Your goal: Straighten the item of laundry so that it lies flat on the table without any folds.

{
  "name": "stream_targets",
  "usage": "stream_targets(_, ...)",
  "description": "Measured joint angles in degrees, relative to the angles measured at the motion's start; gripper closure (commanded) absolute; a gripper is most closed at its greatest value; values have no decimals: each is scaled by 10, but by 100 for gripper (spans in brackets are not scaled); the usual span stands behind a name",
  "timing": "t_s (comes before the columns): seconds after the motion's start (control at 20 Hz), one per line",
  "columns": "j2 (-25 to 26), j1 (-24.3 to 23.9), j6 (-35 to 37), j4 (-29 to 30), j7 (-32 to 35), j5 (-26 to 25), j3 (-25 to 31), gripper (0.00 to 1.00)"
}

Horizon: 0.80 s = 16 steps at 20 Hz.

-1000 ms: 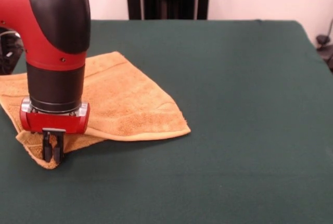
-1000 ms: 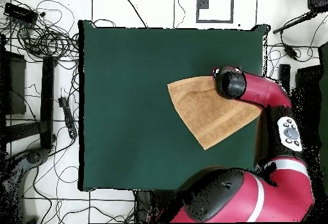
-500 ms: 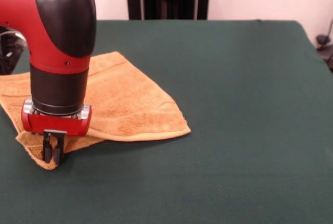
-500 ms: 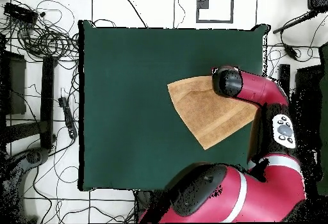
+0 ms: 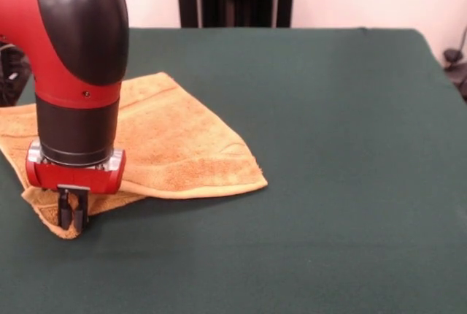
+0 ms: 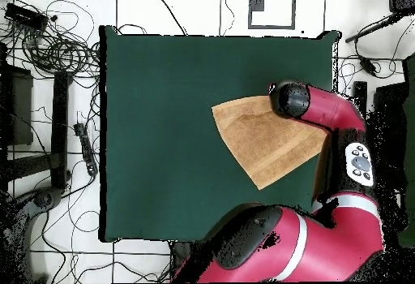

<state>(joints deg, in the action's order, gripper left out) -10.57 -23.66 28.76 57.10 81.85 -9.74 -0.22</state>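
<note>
The item of laundry (image 5: pixel 182 146), a golden-orange towel, lies folded over itself at the left of the table (image 5: pixel 328 182) in the front view. One folded point (image 5: pixel 252 179) reaches toward the middle. A lower layer pokes out at the near-left corner (image 5: pixel 51 215). My gripper (image 5: pixel 74 212) stands upright on that corner, its fingers shut on the cloth right at table height. In the overhead view the towel (image 6: pixel 263 139) shows as a wedge near the table's (image 6: pixel 162 135) right edge, and the arm's wrist (image 6: pixel 292 100) hides the gripper.
The towel's left part runs toward the table's left edge in the front view. Cables (image 6: pixel 57 45) and stands lie on the floor beside the table in the overhead view. The arm's body (image 6: pixel 308 240) overhangs the table's bottom right corner.
The wrist is in nearly the same place in the front view. The gripper stays on the same towel corner, and the towel's shape looks unchanged.
</note>
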Motion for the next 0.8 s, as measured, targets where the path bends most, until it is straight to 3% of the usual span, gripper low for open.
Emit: stream_targets(0.8, -43, 0, 44, 28, 0, 10, -1, 100)
